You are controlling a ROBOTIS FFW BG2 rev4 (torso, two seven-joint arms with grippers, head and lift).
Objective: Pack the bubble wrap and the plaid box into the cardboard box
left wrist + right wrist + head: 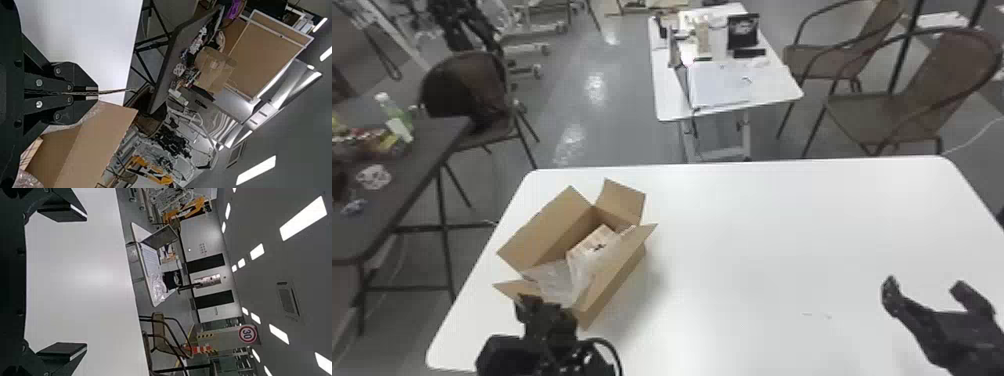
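Nearest, at the head view's bottom edge, the left gripper (529,303) has its fingers pinched together on the near flap (511,287) of the cardboard box (617,286); the left wrist view shows that flap edge-on between them. The right gripper (925,286) is over the right part of the white tabletop (782,225), its fingers spread wide with nothing between them.

The cardboard box sits on the tabletop's left part, its flaps open. Inside, the bubble wrap (555,283) is bunched toward the near end and partly over the plaid box (586,245), which lies tilted beyond it. The plaid box bears a small dark mark.

Farther left, a green bottle (407,120) with a pale label stands on a dark tabletop (412,175). Beyond are brown chairs (874,120) and, in the right wrist view, a round red-rimmed sign (247,333) with black numerals on white.
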